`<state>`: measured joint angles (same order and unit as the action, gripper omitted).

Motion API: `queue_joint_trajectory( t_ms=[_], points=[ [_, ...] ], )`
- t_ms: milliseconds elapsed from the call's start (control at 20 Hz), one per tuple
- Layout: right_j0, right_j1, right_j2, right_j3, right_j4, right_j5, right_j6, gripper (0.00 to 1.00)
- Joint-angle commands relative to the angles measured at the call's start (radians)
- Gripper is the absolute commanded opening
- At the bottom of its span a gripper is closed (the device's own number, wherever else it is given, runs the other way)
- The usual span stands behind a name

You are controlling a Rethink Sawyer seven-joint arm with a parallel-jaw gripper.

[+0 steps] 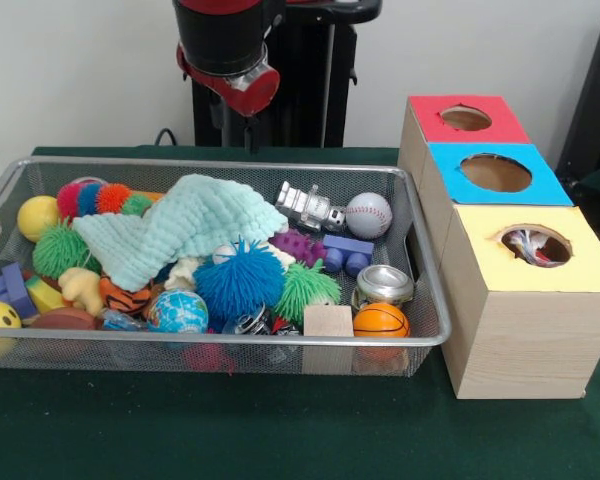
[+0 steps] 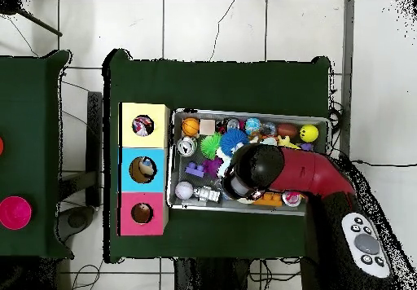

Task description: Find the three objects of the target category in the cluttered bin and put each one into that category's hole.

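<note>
A wire mesh bin point(image 1: 420, 250) holds a heap of toys under a mint cloth point(image 1: 180, 228): a baseball point(image 1: 368, 214), a basketball point(image 1: 381, 320), a globe ball point(image 1: 177, 311), a yellow ball point(image 1: 38, 216), blue point(image 1: 238, 280) and green point(image 1: 306, 290) fuzzy balls, a toy robot point(image 1: 308, 207), a tin can point(image 1: 383, 285) and a wooden block point(image 1: 327, 322). Beside the bin stand three boxes with a red hole point(image 1: 466, 118), a blue hole point(image 1: 495, 172) and a yellow hole point(image 1: 536, 245). My gripper point(image 1: 238, 128) hangs above the bin's far rim, holding nothing that I can see. In the overhead view the arm point(image 2: 269, 171) hides it.
The yellow box's hole point(image 2: 143, 125) and the blue box's hole point(image 2: 143, 169) have things inside. A second green table with a pink disc point(image 2: 15, 212) lies beyond the boxes. A dark object point(image 1: 595, 100) stands behind the boxes at the edge of the front view.
</note>
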<state>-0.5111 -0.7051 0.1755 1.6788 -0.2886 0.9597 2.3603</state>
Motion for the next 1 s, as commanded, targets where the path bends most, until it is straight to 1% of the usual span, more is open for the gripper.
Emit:
queue_joint_trajectory(
  t_ms=[50, 250, 600, 1000],
  points=[
    [0.005, 0.033, 0.047, 0.056, -0.056, -0.073, -0.099, 1.00],
    [-0.007, 0.039, 0.050, 0.067, -0.058, -0.090, -0.110, 1.00],
    [-0.003, 0.071, 0.038, 0.086, -0.085, -0.164, -0.092, 1.00],
    [-0.002, 0.087, 0.040, 0.073, -0.094, -0.169, -0.086, 1.00]
  ],
)
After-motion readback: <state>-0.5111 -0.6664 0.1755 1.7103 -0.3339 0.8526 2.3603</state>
